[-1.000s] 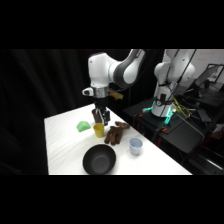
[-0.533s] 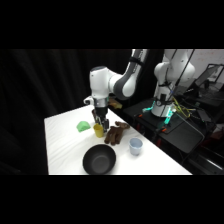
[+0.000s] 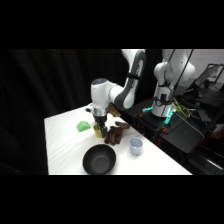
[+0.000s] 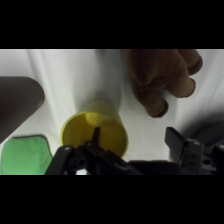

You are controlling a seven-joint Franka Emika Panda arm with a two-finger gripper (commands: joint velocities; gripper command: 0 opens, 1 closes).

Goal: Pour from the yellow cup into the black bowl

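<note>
1. Gripper straddled the yellow cup's rim, fingers open, not yet gripping; cup upright on the table, behind the bowl.
2. Risk: an off-centre close might tip it against the brown toy.

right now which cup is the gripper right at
The yellow cup, directly under one of the gripper's fingers. The pale blue-white cup stands apart, to the right of the black bowl.
</note>
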